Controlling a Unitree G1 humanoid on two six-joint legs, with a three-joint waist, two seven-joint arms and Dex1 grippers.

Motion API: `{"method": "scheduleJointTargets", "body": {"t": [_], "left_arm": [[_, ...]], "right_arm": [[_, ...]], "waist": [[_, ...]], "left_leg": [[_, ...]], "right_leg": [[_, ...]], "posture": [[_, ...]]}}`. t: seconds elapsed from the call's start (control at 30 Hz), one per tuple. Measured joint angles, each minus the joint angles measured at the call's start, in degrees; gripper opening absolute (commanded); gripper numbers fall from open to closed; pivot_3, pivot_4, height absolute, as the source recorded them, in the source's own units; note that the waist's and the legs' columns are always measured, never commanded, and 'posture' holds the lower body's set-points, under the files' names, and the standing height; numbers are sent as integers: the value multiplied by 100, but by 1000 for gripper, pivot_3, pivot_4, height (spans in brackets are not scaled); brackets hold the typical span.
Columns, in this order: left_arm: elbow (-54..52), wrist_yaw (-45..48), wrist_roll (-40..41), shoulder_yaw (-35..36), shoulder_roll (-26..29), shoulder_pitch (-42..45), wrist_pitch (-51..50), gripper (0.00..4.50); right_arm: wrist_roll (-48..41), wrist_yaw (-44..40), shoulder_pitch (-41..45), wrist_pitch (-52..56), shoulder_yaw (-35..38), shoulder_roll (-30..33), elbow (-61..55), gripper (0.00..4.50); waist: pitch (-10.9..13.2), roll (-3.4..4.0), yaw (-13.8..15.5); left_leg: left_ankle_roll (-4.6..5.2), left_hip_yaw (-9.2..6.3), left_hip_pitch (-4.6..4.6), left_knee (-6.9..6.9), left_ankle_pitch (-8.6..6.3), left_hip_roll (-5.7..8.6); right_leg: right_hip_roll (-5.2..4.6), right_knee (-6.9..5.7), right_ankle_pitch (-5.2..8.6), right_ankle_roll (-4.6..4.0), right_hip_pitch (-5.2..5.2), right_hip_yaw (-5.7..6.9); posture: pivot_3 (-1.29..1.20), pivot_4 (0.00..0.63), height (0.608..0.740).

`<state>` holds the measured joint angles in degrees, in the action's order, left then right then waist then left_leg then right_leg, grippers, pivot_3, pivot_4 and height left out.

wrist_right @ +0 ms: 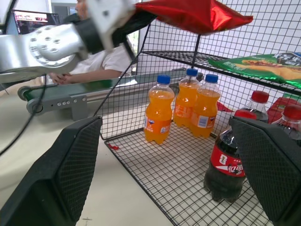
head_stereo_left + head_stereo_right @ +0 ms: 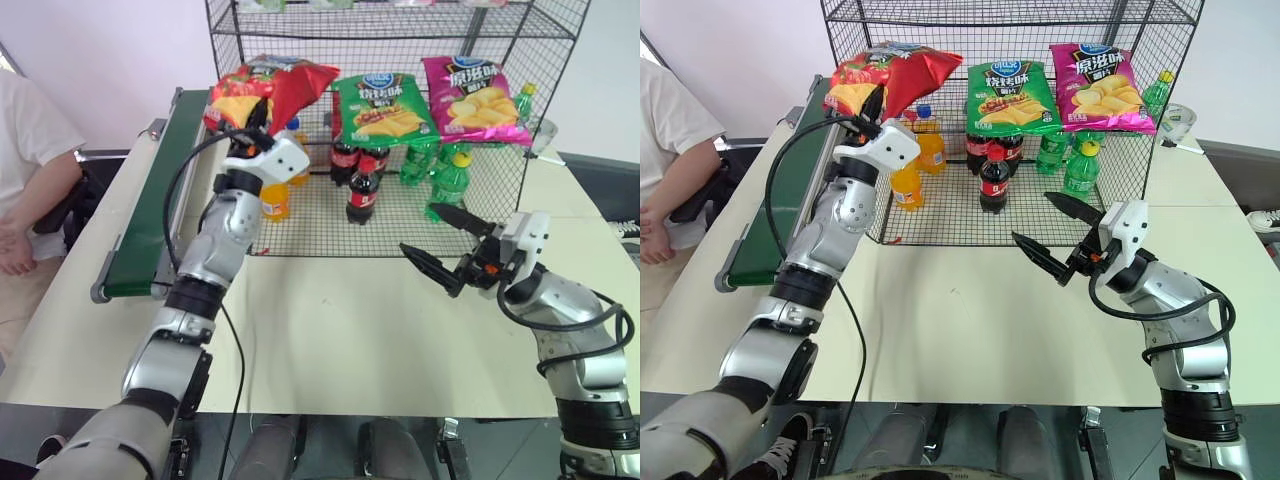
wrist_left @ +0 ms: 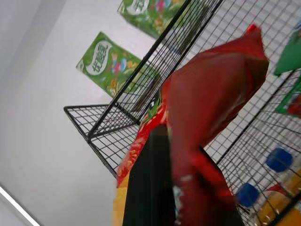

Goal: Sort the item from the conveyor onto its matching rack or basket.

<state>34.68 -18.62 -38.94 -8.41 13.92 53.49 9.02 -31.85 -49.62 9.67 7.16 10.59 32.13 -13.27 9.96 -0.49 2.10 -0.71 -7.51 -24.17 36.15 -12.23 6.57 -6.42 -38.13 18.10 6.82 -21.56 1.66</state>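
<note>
From the head we look forward and down on the tall black wire-mesh rack (image 2: 400, 130), both eyes sharing it. Our left wrist camera sits close under the rack's shelf edge, facing upward. Our right wrist camera looks level into the rack's lowest tier from nearby.

Green chip bag (image 2: 383, 108) and pink chip bag (image 2: 475, 100) side by side above orange soda bottles (image 1: 181, 112), cola bottles (image 2: 361, 190), green bottles (image 2: 448, 185); person (image 2: 25, 170) seated by table's left edge (image 2: 90, 230).
</note>
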Motion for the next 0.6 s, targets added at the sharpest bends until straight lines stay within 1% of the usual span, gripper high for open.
{"method": "scheduleJointTargets", "body": {"t": [0.13, 0.2, 0.33, 0.47, 0.6], "left_arm": [[841, -331, 307, 26, -326, 369, -27, 94], [1263, -514, 485, 57, -470, 557, -91, 94], [1730, -733, 738, 69, -637, 885, -71, 94], [2234, -530, 1421, 378, -913, 1127, 42, 94], [2697, -224, 1829, 516, -942, 1342, 193, 94]], "right_arm": [[-20, 149, 11, 4, 46, -8, -19, 4500], [16, 353, 68, -50, 114, -139, -19, 4500], [192, 644, 205, -272, 110, -381, -19, 4500], [352, 803, 329, -409, 106, -454, 29, 4500], [406, 913, 480, -487, 107, -509, 101, 4500]], "waist": [[1, -2, -8], [1, -4, -17], [1, -4, -31], [1, -4, -53], [1, -4, -129]], "left_leg": [[-1, 0, -1, 3, 1, 3], [-3, 0, -2, 2, 2, 1], [-6, 0, -4, 3, 4, 3], [-8, 0, -6, 5, 5, 4], [-9, -1, -8, 4, 6, 4]], "right_leg": [[-3, -1, -1, 1, -1, 0], [-2, -4, -1, 1, -4, -1], [-2, -6, -1, 2, -6, -1], [-3, -6, -1, 2, -7, 0], [-2, -7, 0, 3, -7, 1]], "posture": [[0, 150, 740], [0, 150, 740], [0, 150, 740], [0, 150, 740], [0, 150, 740]]}}
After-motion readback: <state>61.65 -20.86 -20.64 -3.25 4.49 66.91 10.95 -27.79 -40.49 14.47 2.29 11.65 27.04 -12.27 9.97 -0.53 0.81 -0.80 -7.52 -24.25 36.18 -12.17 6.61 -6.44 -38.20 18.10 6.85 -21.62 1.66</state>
